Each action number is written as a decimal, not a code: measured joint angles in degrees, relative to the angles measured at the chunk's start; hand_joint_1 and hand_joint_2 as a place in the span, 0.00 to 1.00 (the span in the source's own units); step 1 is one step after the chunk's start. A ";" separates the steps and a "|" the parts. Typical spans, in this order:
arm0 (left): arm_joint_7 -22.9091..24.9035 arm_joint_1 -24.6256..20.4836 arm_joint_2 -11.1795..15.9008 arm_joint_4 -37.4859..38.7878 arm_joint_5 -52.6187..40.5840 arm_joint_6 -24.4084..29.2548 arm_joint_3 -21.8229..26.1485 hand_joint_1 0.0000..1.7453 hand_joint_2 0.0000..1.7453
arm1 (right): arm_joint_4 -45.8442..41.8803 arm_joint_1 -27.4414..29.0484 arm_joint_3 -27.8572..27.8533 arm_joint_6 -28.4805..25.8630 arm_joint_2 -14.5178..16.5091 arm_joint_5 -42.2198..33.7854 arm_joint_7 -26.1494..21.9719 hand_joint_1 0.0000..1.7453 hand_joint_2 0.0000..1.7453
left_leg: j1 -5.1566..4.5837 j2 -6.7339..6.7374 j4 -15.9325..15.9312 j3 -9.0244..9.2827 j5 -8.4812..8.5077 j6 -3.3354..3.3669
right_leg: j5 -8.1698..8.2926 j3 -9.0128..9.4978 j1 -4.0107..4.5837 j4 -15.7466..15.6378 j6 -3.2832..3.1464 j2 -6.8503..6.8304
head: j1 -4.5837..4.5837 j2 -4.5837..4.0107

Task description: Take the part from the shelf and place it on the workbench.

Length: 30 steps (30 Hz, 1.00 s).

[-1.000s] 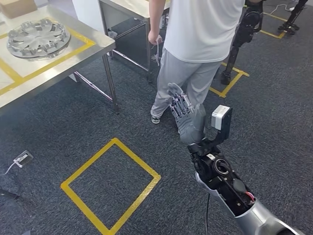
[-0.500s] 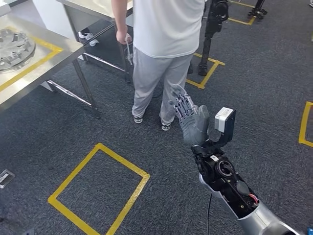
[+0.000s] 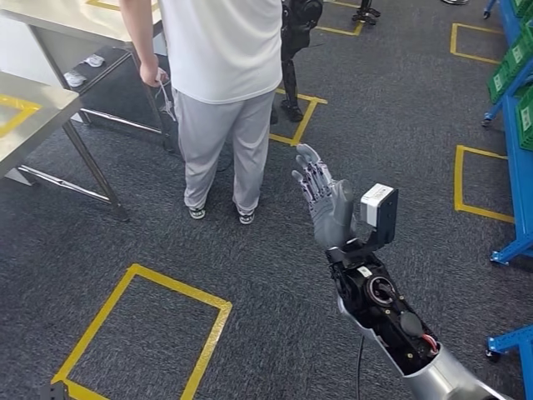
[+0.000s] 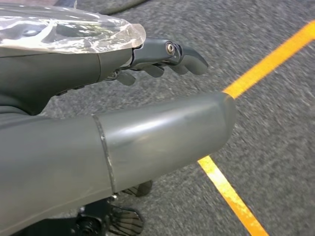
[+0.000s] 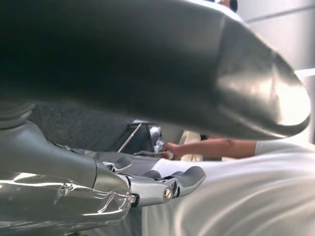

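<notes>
My right hand point(image 3: 321, 196) is raised in front of me on its silver arm, fingers spread and palm bare, holding nothing. The right wrist view has the same hand point(image 5: 148, 73) close up, its fingers point(image 5: 178, 179) straight, with a person's white shirt beyond them. My left hand point(image 4: 122, 123) hangs over the carpet, its fingers point(image 4: 174, 54) stretched out and nothing in them. The steel workbench point(image 3: 25, 125) juts in at the far left. A blue shelf frame point(image 3: 519, 158) stands at the right edge.
A person point(image 3: 220, 75) in a white shirt and grey trousers stands just ahead, back to me, beside a second steel table point(image 3: 69, 21). Green bins point(image 3: 512, 67) sit on the shelf. Yellow tape squares point(image 3: 144, 333) mark the dark carpet. Another robot's legs point(image 3: 292, 58) stand behind the person.
The camera has swung right: the workbench with the silver wheel cover slid off to the left and the blue shelf came in at the right. My right hand stays raised and bare.
</notes>
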 joint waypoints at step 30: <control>-0.60 -0.55 -1.14 0.02 -1.35 0.67 0.00 0.00 0.00 | -6.25 7.11 -2.20 -1.38 -0.95 2.33 0.60 0.00 0.00 | -0.32 -0.36 -0.58 0.29 0.14 0.15 | 0.73 0.06 0.21 -0.50 -0.95 0.14 | -0.23 0.00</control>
